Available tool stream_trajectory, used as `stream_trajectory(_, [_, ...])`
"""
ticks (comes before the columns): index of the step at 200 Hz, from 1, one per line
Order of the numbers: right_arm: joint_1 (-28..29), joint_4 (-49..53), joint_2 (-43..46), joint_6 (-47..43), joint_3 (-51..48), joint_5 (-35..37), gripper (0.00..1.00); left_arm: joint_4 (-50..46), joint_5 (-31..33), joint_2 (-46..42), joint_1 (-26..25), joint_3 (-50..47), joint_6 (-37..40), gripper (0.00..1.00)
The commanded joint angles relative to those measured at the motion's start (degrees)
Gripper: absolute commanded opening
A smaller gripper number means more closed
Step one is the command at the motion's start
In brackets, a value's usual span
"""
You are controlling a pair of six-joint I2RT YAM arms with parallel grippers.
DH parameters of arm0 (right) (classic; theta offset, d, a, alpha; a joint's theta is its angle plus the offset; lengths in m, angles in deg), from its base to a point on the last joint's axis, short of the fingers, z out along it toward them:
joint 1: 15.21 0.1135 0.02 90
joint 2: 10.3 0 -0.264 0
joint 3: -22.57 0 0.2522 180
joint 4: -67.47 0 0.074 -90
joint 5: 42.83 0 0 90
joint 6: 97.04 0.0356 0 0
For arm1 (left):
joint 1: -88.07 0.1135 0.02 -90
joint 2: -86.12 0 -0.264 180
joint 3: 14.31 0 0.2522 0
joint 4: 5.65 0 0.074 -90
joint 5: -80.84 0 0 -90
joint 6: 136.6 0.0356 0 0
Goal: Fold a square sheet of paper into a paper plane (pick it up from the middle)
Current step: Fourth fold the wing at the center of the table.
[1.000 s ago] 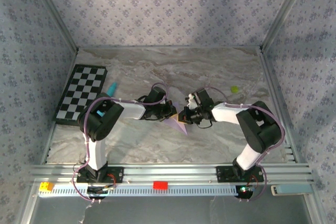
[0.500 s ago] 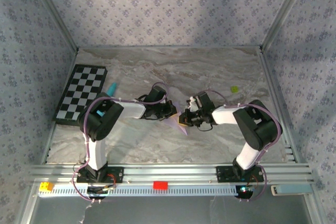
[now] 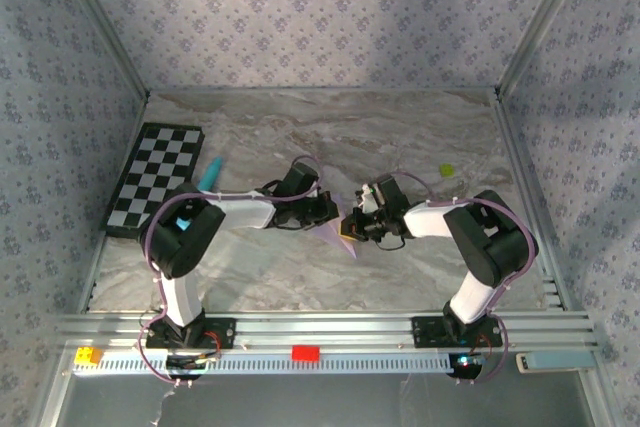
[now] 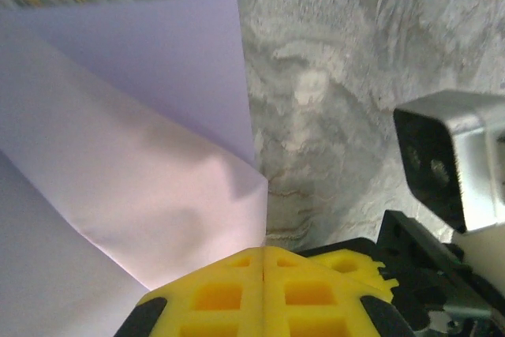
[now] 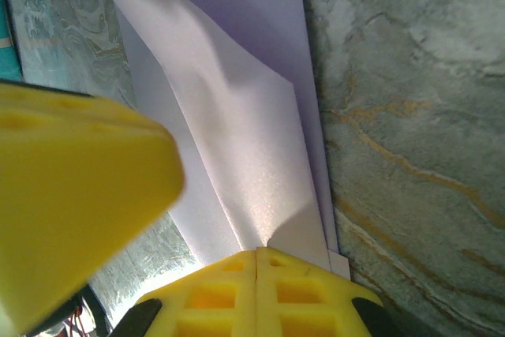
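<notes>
The pale lilac sheet of paper [image 3: 336, 233], folded into a smaller creased shape, sits low over the marble table between both grippers. My left gripper [image 3: 325, 214] is shut, its yellow fingers [image 4: 237, 297] pressed together above the paper [image 4: 118, 155], holding nothing. My right gripper [image 3: 351, 225] is shut on the paper's [image 5: 237, 140] edge, which runs into the seam between its pads [image 5: 229, 297]. The two grippers nearly touch. A blurred yellow finger [image 5: 71, 187] of the left gripper crowds the right wrist view.
The black-and-white checkerboard [image 3: 155, 177] lies at the left with a teal pen [image 3: 211, 173] beside it. A small green object [image 3: 446, 171] rests at the right. The right wrist's grey camera block [image 4: 454, 155] looms close. Metal frame rails [image 3: 320, 327] border the table.
The right gripper has edged down. The left arm's elbow has swung slightly outward and nearer. The paper stays pinched in the right gripper.
</notes>
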Motion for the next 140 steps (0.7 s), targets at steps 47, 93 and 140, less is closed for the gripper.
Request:
stream_trajectory(47, [0.32, 6.96, -2.35, -0.1, -3.81, 4.69, 0.0, -1.16, 1.95, 4.74, 3.6, -0.8, 0.68, 0.03])
stream_trajectory(93, [0.33, 7.04, -2.5, -0.64, -4.18, 4.81, 0.0, -4.65, 1.98, 5.84, 7.35, 2.21, 3.98, 0.04])
stream_trajectory(140, [0.33, 7.15, -2.48, -1.04, -4.21, 4.39, 0.0, -8.12, 1.85, 6.76, 12.1, 5.08, 8.21, 0.04])
